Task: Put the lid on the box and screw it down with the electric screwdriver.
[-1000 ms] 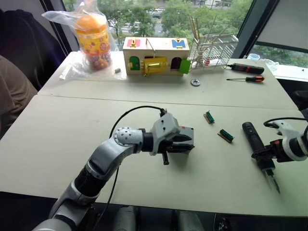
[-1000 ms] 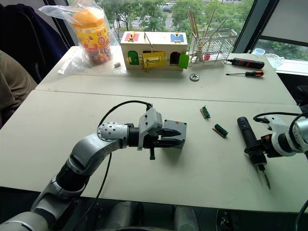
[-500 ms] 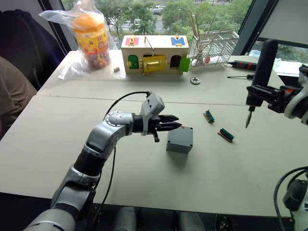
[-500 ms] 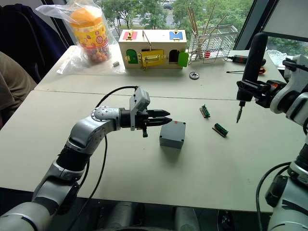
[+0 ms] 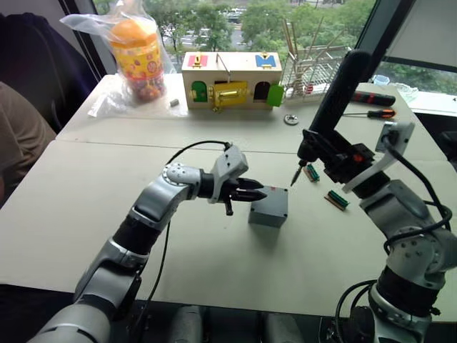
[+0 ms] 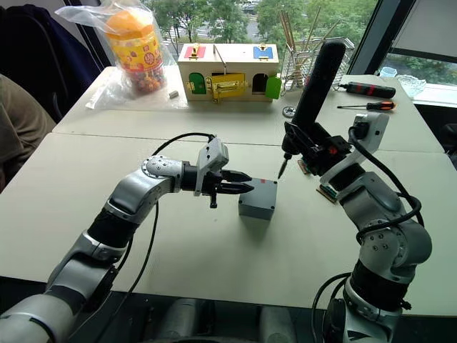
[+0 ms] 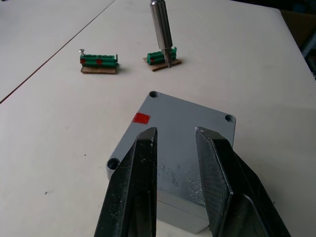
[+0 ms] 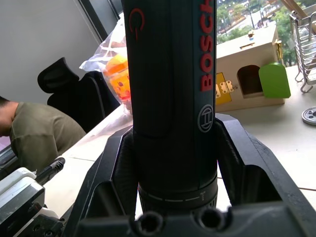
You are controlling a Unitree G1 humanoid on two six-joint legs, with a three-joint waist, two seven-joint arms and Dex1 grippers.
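Observation:
The grey box (image 5: 268, 213) stands mid-table with the lid (image 7: 187, 128) lying flat on top, corner screw holes and a small red mark showing. My left gripper (image 5: 251, 193) sits at the box's left edge. Its fingers (image 7: 143, 168) are a little apart over the lid with nothing between them. My right gripper (image 5: 335, 153) is shut on the electric screwdriver (image 5: 332, 93), a thick black cylinder tilted up to the right. The thin bit (image 5: 293, 179) points down just beyond the box's far right corner, apart from the lid.
Two green terminal blocks (image 5: 311, 172) (image 5: 336, 200) lie right of the box. At the back stand a wooden box with coloured doors (image 5: 230, 80), a wire rack (image 5: 314, 71), two hand screwdrivers (image 5: 368, 100) and a bagged jar (image 5: 136, 53). A person (image 5: 18, 136) sits at left.
My right arm lifted the electric screwdriver off the table and swung it left, tilting its bit towards the box. My left gripper moved a little left over the box and is now at its edge.

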